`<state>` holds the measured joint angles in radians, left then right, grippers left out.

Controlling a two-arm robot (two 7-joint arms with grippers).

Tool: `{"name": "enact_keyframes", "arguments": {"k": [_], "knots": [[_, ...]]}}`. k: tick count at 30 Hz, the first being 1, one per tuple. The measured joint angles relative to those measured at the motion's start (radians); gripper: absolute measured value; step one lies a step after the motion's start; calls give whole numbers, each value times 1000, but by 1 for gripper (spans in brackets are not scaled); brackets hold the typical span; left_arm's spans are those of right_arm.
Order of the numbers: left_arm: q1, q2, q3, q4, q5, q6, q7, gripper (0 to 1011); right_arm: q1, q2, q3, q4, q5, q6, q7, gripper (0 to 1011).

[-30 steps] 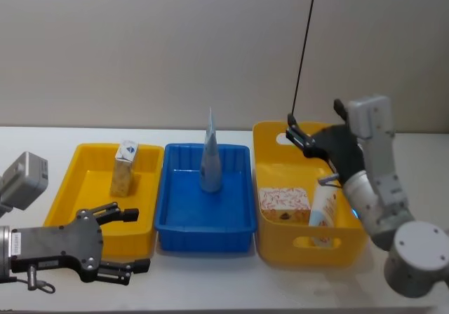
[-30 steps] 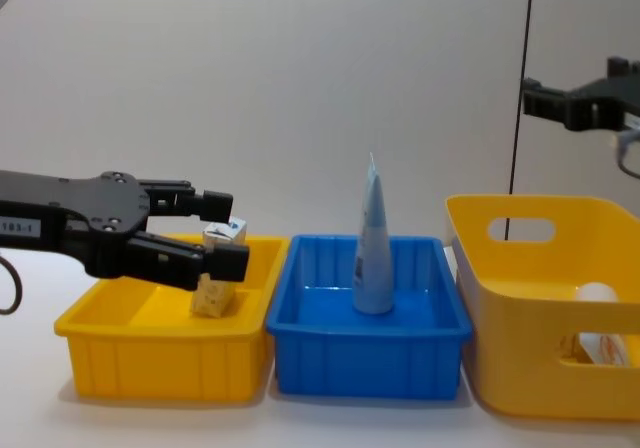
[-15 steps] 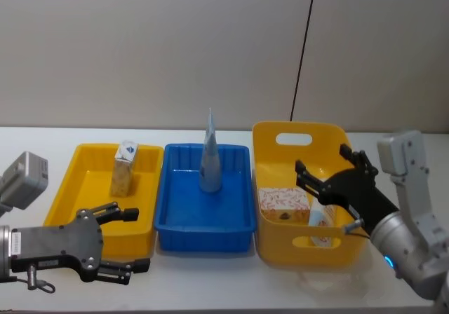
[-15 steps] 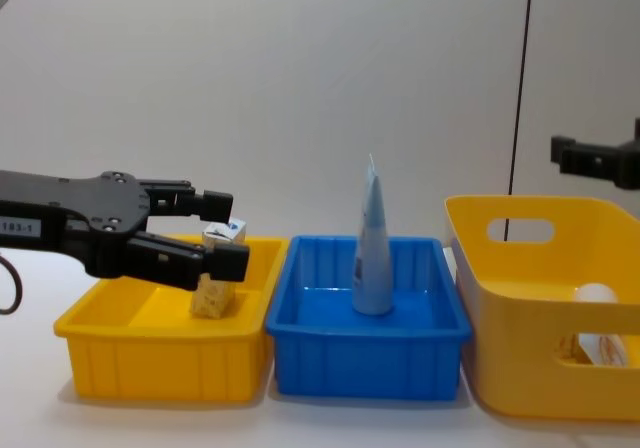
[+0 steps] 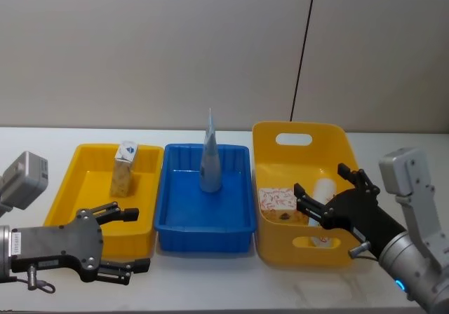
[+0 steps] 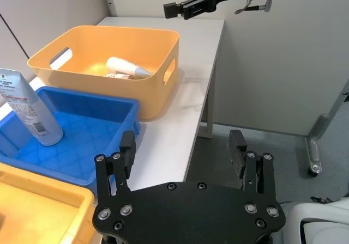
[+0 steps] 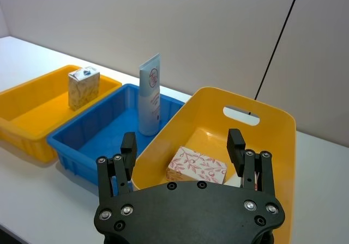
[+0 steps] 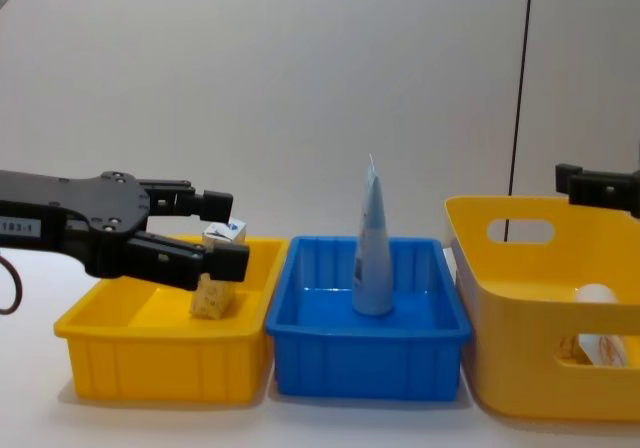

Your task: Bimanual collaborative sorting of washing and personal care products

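Right gripper (image 5: 328, 198) lower — open, empty

Count so far: three bins on white surface (image 5: 210, 272) — one shallow yellow bin (image 5: 91, 188), one blue bin (image 5: 184, 216), one deep yellow bin with handle slots (image 5: 309, 247). Four products: one yellowish carton (image 5: 124, 169), one pale-blue tapered pouch (image 5: 210, 156), one white box with red leaf pattern (image 5: 278, 203), one white tube (image 5: 323, 191). Two grippers: left gripper (image 5: 130, 238), right gripper (image 5: 324, 200).
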<state>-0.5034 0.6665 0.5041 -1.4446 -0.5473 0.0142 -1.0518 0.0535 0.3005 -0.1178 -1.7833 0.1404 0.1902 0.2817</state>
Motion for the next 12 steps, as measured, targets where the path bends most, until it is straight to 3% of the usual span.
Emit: {"name": "enact_keyframes", "arguments": {"k": [12], "knots": [[0, 0, 0, 0, 0, 0, 0, 1001, -12, -3, -26, -26, -37, 13, -38, 1000]]}}
